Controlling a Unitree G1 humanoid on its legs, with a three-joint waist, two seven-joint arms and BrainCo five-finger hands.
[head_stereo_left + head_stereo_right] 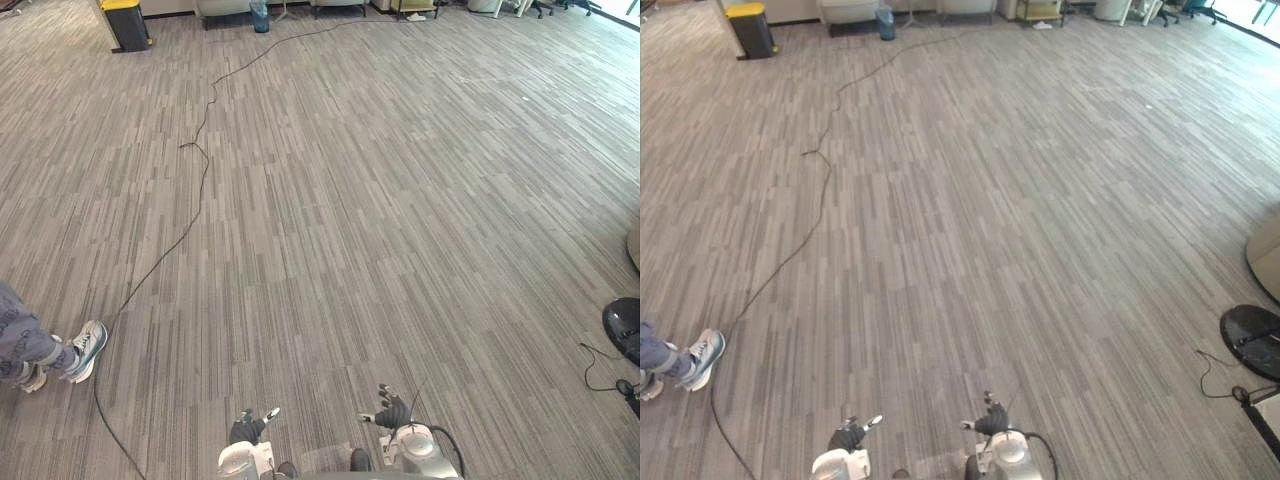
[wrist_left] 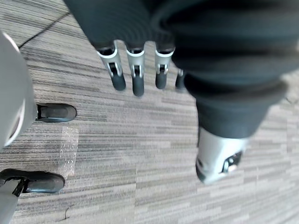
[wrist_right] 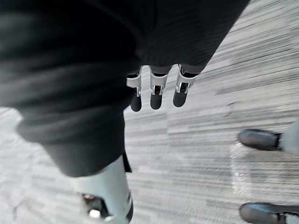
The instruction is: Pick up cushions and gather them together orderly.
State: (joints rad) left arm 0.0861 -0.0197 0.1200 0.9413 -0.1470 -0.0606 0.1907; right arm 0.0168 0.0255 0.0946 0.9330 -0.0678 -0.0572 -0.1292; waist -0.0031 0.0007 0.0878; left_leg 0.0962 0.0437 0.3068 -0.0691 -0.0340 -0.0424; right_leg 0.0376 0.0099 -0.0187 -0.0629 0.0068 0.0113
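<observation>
A: Where does the job stand?

B: By my reading, at the search. Both hands are free and neither holds a cushion. Starting at the left, a person's two sneakers (image 1: 86, 350) stand on the grey carpet floor (image 1: 380, 220), well apart from the robot. A yellow-lidded bin (image 1: 126, 22) sits far back on that side.

A: And the hands?

B: The left hand (image 1: 245, 429) hangs low with its fingers (image 2: 135, 70) straight and relaxed, gripping nothing. The right hand (image 1: 392, 411) is the same, with its fingers (image 3: 156, 91) loose above the carpet.

A: So where are the cushions?

B: The one candidate is a pale rounded shape (image 1: 1266, 258) at the far right edge, just beyond a black round base (image 1: 1252, 340). I cannot tell whether it is a cushion.

A: How should the step go?

B: I'd turn right to bring that shape fully into sight, keep both hands open and low, and steer round the base rather than over it.

A: The count?

B: Two sneakers, one bin, two hands, one base and one pale shape.
</observation>
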